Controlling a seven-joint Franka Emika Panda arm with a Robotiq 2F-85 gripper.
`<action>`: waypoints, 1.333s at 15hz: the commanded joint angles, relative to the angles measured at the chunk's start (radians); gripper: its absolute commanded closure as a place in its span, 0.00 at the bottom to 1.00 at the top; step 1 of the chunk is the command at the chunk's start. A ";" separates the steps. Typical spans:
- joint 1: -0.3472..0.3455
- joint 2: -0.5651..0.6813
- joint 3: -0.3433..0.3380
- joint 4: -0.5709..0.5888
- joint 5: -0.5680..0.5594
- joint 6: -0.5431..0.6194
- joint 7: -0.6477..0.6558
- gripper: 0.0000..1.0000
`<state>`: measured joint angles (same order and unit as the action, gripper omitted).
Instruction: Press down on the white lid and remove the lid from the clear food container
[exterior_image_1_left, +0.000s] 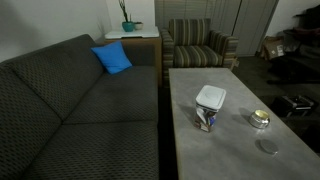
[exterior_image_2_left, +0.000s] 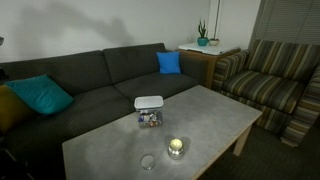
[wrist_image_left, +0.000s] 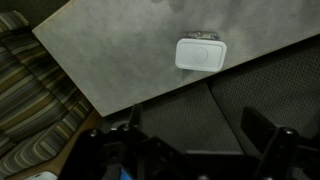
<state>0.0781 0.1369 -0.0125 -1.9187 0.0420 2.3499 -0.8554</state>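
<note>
The white lid (exterior_image_1_left: 210, 97) sits closed on the clear food container (exterior_image_1_left: 207, 120), which stands upright near the middle of the grey table (exterior_image_1_left: 230, 155). Both show in both exterior views, the lid (exterior_image_2_left: 149, 102) on the container (exterior_image_2_left: 150, 119) with colourful contents. In the wrist view the lid (wrist_image_left: 200, 54) is seen from above, far ahead. My gripper (wrist_image_left: 195, 130) shows only in the wrist view. Its fingers are spread wide and empty, high over the dark sofa, well away from the container. The arm does not show in the exterior views.
A small round tin (exterior_image_1_left: 260, 119) and a flat grey disc (exterior_image_1_left: 267, 146) lie on the table near the container. A dark sofa (exterior_image_2_left: 90, 85) with a blue cushion (exterior_image_2_left: 169, 62) runs along the table. A striped armchair (exterior_image_1_left: 200, 45) stands past it.
</note>
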 joint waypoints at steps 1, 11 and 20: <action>-0.012 0.107 0.044 0.069 -0.061 0.069 0.018 0.00; 0.000 0.481 0.096 0.357 -0.211 0.081 0.043 0.00; 0.042 0.744 0.097 0.524 -0.312 -0.003 0.094 0.00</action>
<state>0.1201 0.7915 0.0723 -1.4896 -0.2509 2.4139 -0.7591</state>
